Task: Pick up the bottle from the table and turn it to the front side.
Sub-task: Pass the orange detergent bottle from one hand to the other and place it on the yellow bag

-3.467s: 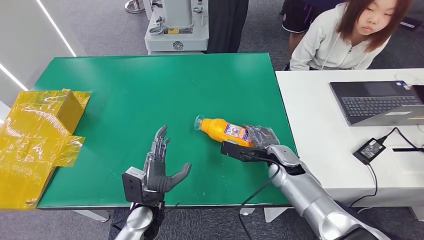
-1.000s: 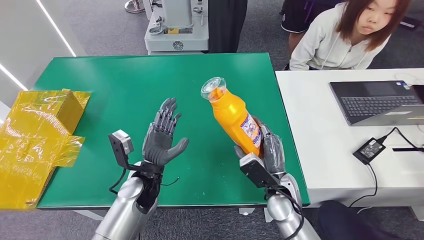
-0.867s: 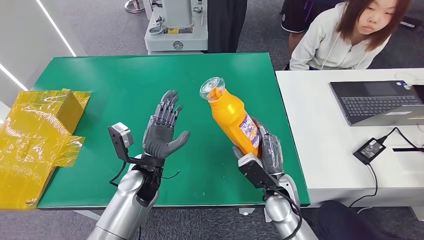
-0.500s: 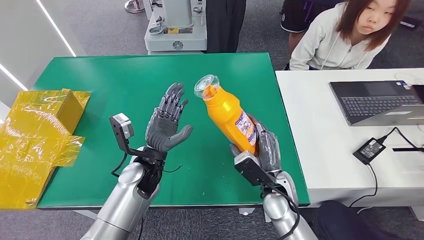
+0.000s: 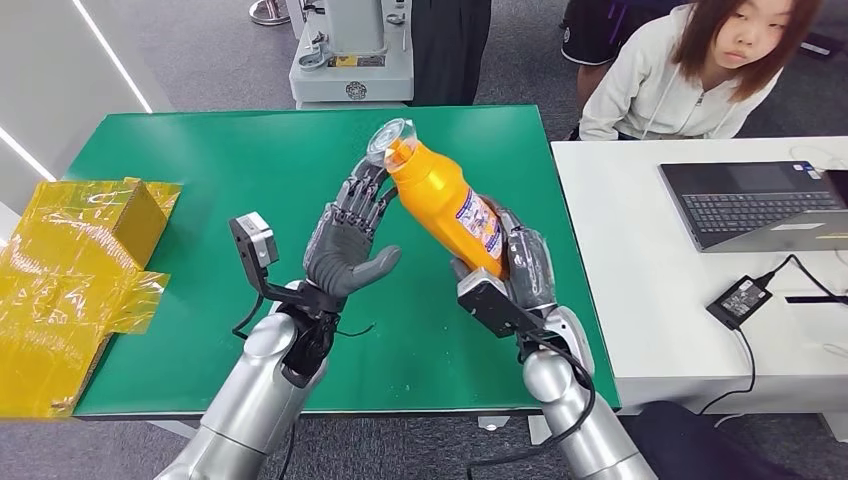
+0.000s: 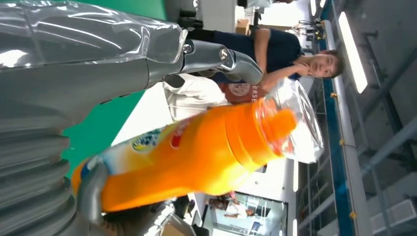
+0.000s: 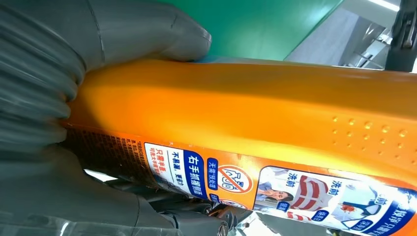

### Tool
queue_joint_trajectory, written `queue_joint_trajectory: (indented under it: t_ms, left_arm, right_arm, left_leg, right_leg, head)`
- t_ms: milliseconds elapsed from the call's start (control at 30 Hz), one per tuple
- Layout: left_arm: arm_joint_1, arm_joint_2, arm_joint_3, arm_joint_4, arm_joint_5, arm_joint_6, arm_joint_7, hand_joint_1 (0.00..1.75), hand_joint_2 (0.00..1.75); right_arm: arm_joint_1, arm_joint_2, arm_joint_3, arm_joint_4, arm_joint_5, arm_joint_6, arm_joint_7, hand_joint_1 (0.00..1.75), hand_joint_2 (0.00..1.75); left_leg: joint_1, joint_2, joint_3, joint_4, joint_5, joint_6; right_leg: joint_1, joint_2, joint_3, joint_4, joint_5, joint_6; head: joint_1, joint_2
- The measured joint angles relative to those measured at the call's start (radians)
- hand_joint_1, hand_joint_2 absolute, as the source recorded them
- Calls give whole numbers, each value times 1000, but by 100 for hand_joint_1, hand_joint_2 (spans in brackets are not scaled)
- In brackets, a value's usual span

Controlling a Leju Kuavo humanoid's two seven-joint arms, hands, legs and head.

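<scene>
Where the right hand (image 5: 515,268) grips, bottle (image 7: 246,118) label print reads

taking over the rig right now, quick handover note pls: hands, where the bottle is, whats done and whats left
Right hand: grips the orange bottle by its lower body, lifted off the green table, neck tilted toward the left hand.
Left hand: raised, palm open, holding nothing; its fingertips are at the bottle's neck, contact unclear.
Done: the bottle is picked up.
Left: turn it to its front side. The right wrist view shows a label panel of small print and pictograms, likely the back. Probably the left hand takes hold to help rotate.
</scene>
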State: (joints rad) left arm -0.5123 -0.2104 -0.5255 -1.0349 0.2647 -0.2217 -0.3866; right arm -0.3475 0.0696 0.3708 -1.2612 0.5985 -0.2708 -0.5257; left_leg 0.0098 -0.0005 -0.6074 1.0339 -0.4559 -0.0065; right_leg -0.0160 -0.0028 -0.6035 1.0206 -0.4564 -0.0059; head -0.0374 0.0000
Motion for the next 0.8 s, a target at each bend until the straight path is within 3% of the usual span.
queue_joint_trajectory:
  t_ms: [333, 800]
  left_arm:
    - [-61, -14, -5, 0, -30, 61, -29, 0, 175]
    - [-122, -1, 135, 30, 9, 86, -14, 0, 175]
  right_arm:
    - [-66, 25, 19, 45, 9, -28, -14, 175, 175]
    - [-104, 42, 104, 62, 85, -46, 5, 175, 175]
  left_leg:
    - [0, 0, 0, 0, 0, 0]
    - [0, 0, 0, 0, 0, 0]
  right_leg:
    - [0, 0, 0, 1, 0, 0]
    - [0, 0, 0, 1, 0, 0]
  head:
    - [0, 0]
    - [0, 0]
